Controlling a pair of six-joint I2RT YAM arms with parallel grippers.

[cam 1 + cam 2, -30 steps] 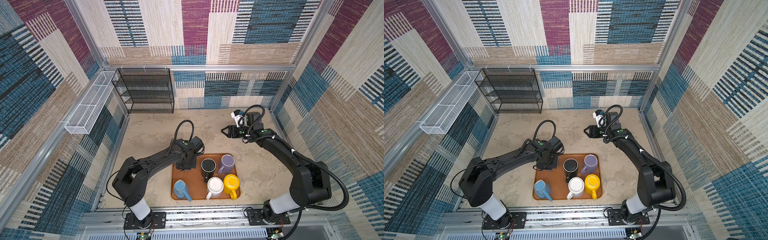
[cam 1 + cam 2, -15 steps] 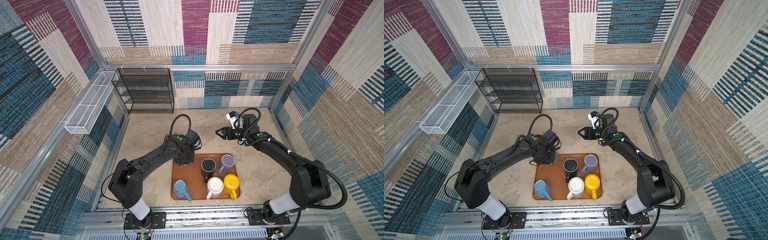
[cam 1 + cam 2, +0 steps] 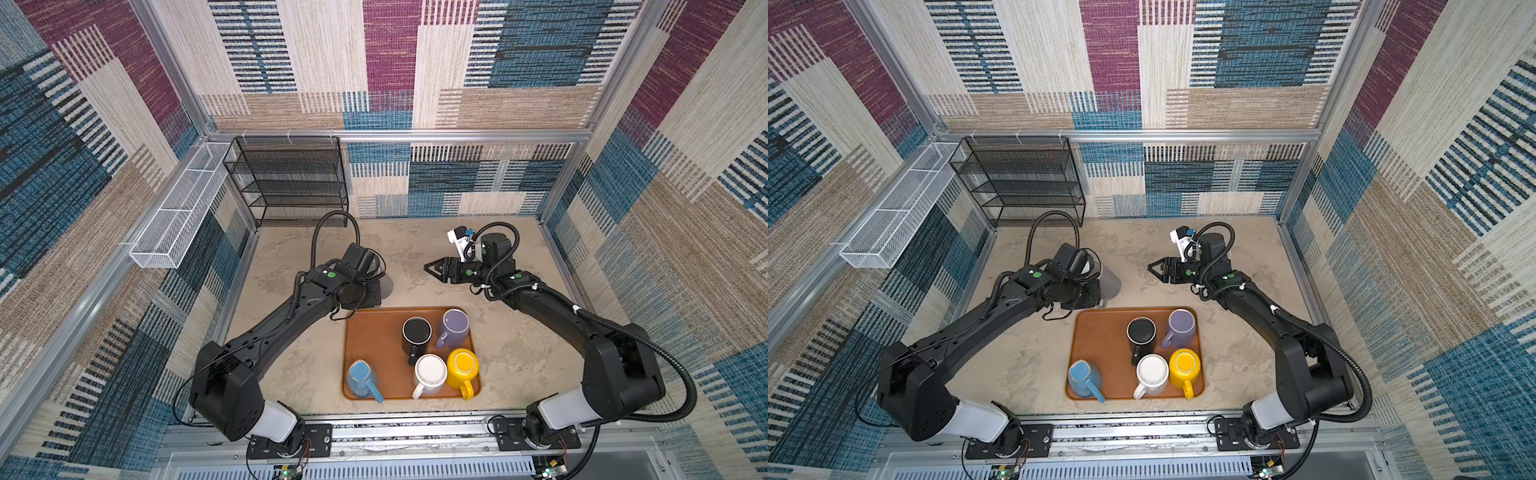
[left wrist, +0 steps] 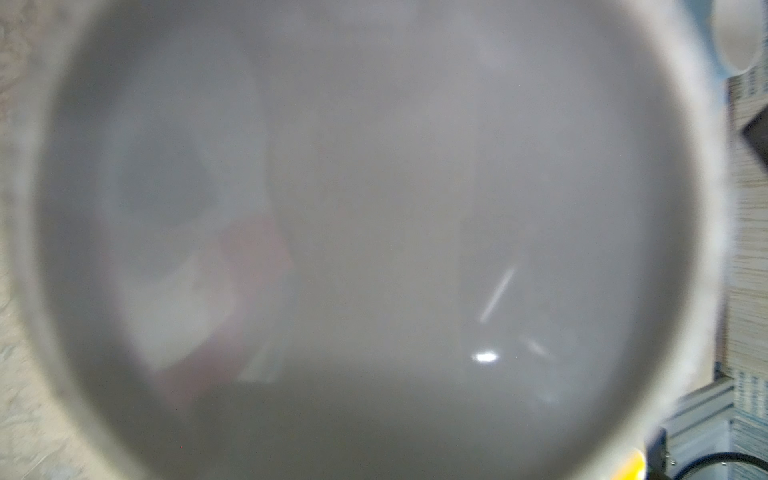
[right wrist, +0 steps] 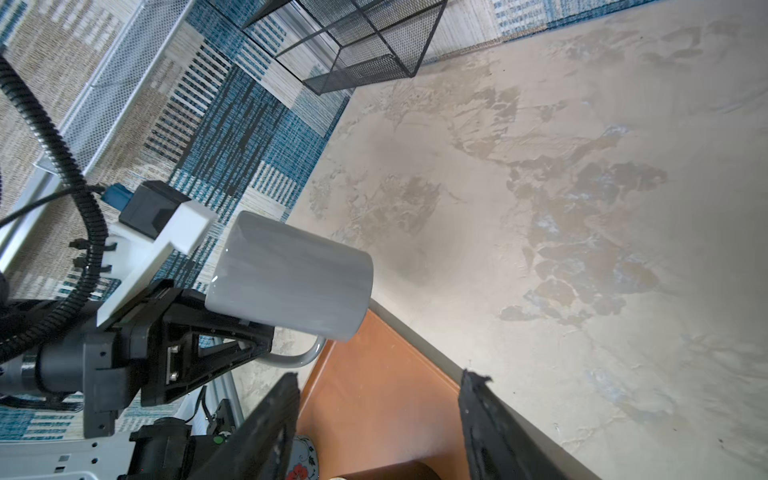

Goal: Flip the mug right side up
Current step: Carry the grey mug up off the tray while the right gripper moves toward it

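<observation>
holding the grey mug by its handle in my pinched left claw, i see its long axis steep, base tilted down, with my spread, empty right claw nearby.

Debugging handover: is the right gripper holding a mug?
No, the right gripper stands open and empty in its wrist view; the grey mug is in the left gripper.

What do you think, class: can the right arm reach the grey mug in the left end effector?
Probably yes: the right end effector, open, points toward the grey mug, only bare table between them.
</observation>
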